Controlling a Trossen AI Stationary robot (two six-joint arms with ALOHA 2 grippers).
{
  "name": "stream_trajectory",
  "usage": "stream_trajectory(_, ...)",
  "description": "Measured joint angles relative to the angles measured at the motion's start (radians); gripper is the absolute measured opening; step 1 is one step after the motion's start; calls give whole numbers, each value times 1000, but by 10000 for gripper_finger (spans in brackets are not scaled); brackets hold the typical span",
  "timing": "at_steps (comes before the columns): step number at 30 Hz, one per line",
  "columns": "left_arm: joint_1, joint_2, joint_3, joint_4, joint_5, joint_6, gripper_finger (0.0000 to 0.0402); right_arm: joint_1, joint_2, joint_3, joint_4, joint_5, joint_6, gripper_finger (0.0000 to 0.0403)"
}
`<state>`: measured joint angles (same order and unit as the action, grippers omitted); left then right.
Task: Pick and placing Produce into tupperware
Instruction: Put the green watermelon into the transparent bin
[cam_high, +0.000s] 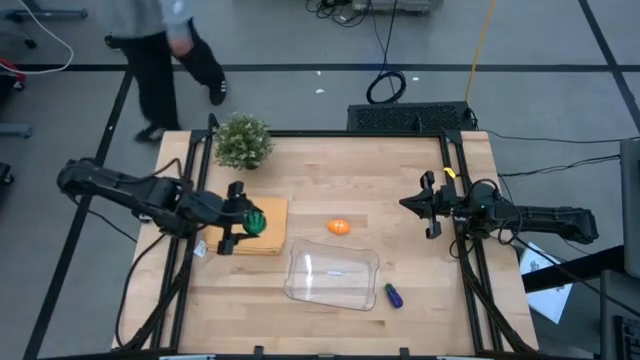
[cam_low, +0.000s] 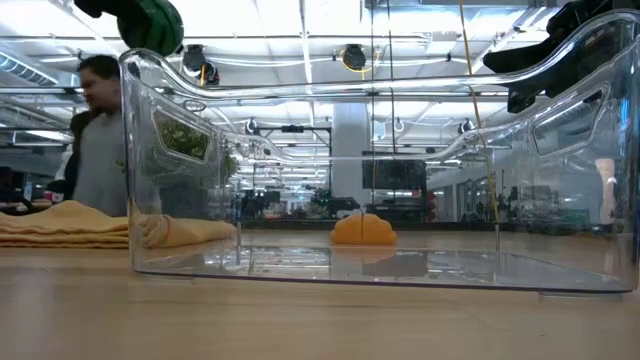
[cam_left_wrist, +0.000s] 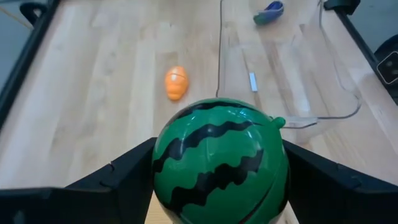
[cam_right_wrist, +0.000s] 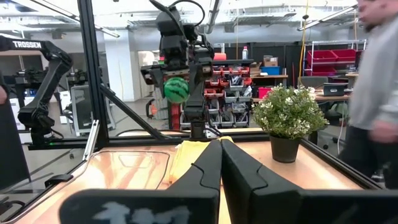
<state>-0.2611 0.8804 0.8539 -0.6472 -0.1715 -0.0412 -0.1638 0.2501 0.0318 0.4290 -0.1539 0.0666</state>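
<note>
Watermelon ball (cam_left_wrist: 221, 162) clamped in left hand (cam_high: 246, 222), raised over tan pad (cam_high: 268, 243). Carry across above clear tupperware (cam_high: 333, 277) wall, lower inside, release gently. Right hand (cam_high: 432, 207) together, waiting.

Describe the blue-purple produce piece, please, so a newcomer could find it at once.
Find the clear tupperware near the table's front edge. Just off its right front corner lies the blue-purple piece, alone on bare wood. It is elongated and dark, unlike the rounder orange piece behind the container.
</note>
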Motion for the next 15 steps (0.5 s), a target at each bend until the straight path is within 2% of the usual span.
stream_trajectory(15,0,-147,0,72,-2,152,296,0,0,0,0,0,0,0)
